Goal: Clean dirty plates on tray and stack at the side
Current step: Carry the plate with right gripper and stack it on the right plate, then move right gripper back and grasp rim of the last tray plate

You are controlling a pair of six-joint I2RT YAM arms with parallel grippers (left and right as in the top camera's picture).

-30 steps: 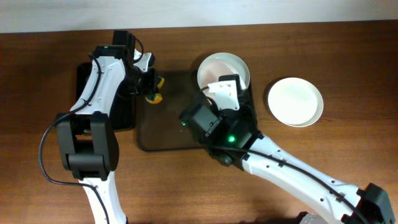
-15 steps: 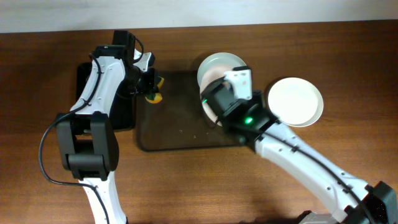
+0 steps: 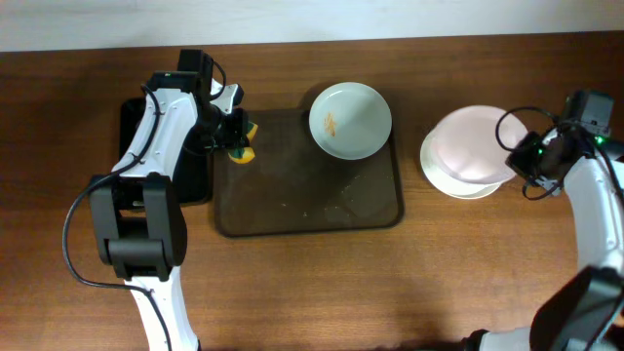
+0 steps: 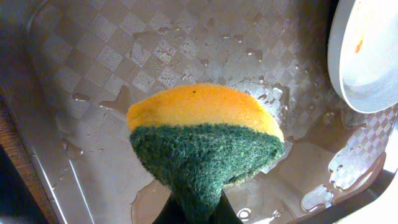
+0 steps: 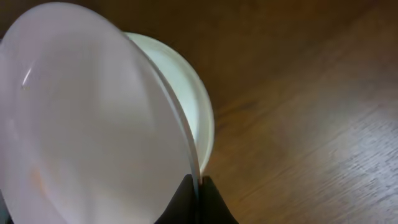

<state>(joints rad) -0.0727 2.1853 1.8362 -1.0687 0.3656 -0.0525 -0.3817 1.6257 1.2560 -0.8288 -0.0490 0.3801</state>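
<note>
A white plate with an orange smear (image 3: 351,119) sits at the back right of the dark brown tray (image 3: 292,210); its rim shows in the left wrist view (image 4: 364,56). My left gripper (image 3: 237,139) is shut on a yellow and green sponge (image 4: 202,140) held over the tray's wet back left corner (image 4: 93,74). My right gripper (image 3: 519,156) is shut on the rim of a second white plate (image 3: 473,144), held tilted over a third plate (image 3: 458,183) lying on the table right of the tray. In the right wrist view the held plate (image 5: 93,124) covers most of the lower one (image 5: 186,93).
A narrower black tray (image 3: 185,156) lies left of the brown tray, under my left arm. Water drops and small crumbs (image 3: 317,210) lie on the brown tray's floor. Bare wooden table (image 3: 468,263) surrounds the trays.
My right arm has swung from over the tray to the far right, carrying a plate to above the plate on the table. The smeared plate is now uncovered. The left arm has not moved.
</note>
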